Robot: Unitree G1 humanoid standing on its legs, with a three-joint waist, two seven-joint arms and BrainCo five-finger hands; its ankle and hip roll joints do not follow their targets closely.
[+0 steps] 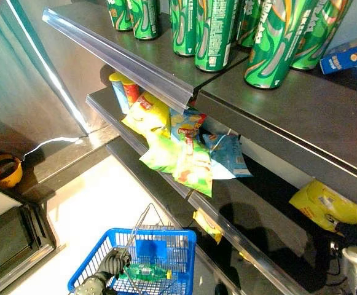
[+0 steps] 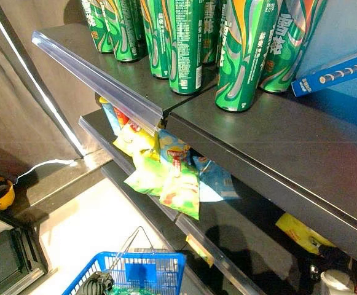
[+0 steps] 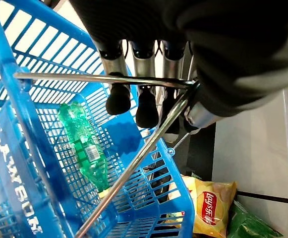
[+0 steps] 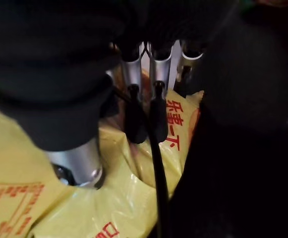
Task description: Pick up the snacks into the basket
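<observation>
Blue basket (image 1: 166, 246) sits at the bottom centre of the left eye view, on the pale floor (image 1: 98, 203). One green bottle (image 3: 84, 148) lies on its side inside it. Left hand (image 1: 113, 263) is at the basket's near rim, fingers (image 3: 118, 96) hooked over the wire handle (image 3: 104, 79), which stands raised; the hand is clasped on that handle.

Right hand (image 1: 350, 232) is at the lower right of the left eye view, on the middle shelf, against one yellow snack bag (image 1: 325, 206). In the right wrist view its fingers (image 4: 136, 119) rest on the yellow bag's crinkled foil; whether they are clenched on it cannot be told.

Middle shelf (image 1: 104, 104), centre frame: one yellow bag (image 1: 147, 114), two green bags (image 1: 193, 166), two blue bags (image 1: 227, 153) and two upright tubes (image 1: 124, 89), overhanging the edge. One further small yellow packet (image 1: 207, 226) hangs below.

Top shelf (image 1: 301, 104): a row of green cans (image 1: 215, 34) runs off the upper edge of the frame, and one blue box (image 1: 350, 56).
</observation>
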